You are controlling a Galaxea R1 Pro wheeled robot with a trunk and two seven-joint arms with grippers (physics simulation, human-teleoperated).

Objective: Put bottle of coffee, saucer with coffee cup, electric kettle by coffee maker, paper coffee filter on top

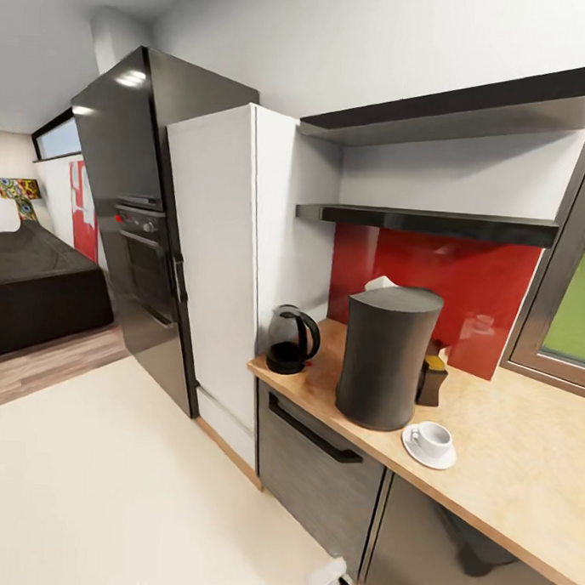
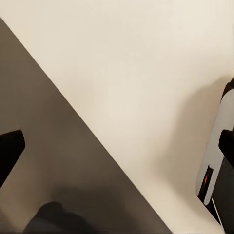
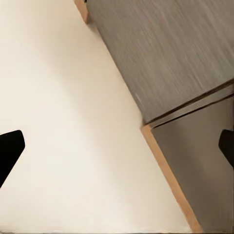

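Both our grippers hang spread and empty over the floor while the electric kettle [image 1: 291, 339] sits apart from the coffee maker [image 1: 385, 357] at the kitchen countertop [image 1: 506, 472] end, where a careless reach might knock it off.

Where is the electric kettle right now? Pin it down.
In the head view, the electric kettle stands on the kitchen countertop at its left end, beside the white cabinet, left of the coffee maker.

One electric kettle [image 1: 290, 338], one coffee cup [image 1: 431, 437], one saucer [image 1: 415, 452].
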